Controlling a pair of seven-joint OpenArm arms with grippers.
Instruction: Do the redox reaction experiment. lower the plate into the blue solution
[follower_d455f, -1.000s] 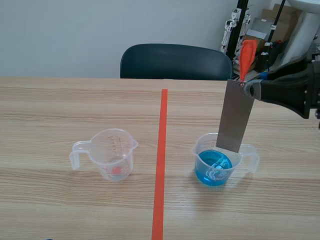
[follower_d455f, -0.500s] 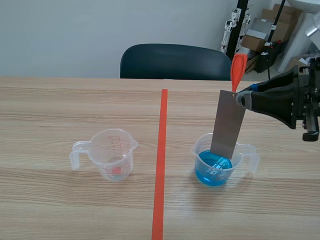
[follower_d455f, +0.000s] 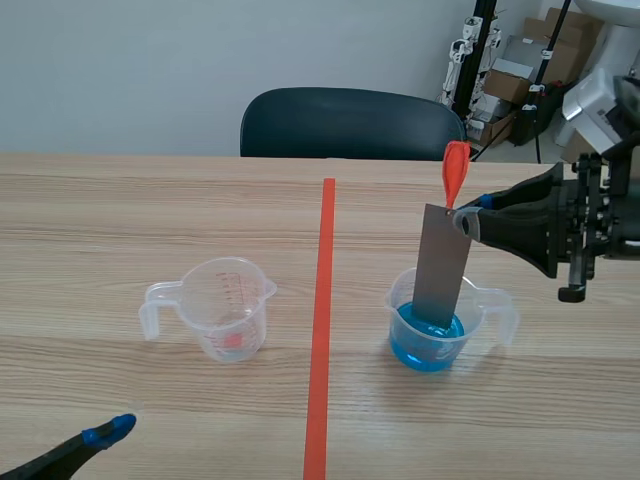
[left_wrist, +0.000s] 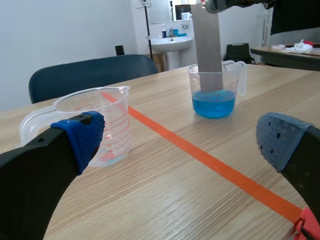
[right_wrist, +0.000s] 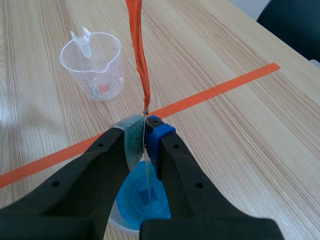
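Observation:
A grey metal plate (follower_d455f: 440, 270) with an orange strip (follower_d455f: 455, 170) tied to its top hangs upright. My right gripper (follower_d455f: 465, 222) is shut on its upper end. The plate's lower end is inside the clear beaker of blue solution (follower_d455f: 425, 350), reaching the liquid. Seen from the right wrist, the plate is edge-on between the pads (right_wrist: 145, 132), above the blue solution (right_wrist: 142, 200). My left gripper (left_wrist: 182, 137) is open and holds nothing, low near the table's front left, where one fingertip (follower_d455f: 105, 432) shows. Ahead of it stand the plate (left_wrist: 207, 45) and the blue beaker (left_wrist: 215, 97).
An empty clear measuring cup (follower_d455f: 215, 305) with red markings stands left of the orange tape line (follower_d455f: 322, 330), close ahead of the left gripper (left_wrist: 95, 125). A dark chair (follower_d455f: 350, 122) is behind the table's far edge. Equipment and boxes stand at the back right.
The right gripper has come down and slightly left, bringing the plate's lower end from the beaker's rim into the blue solution. The left gripper's fingertip has come into view at the bottom left.

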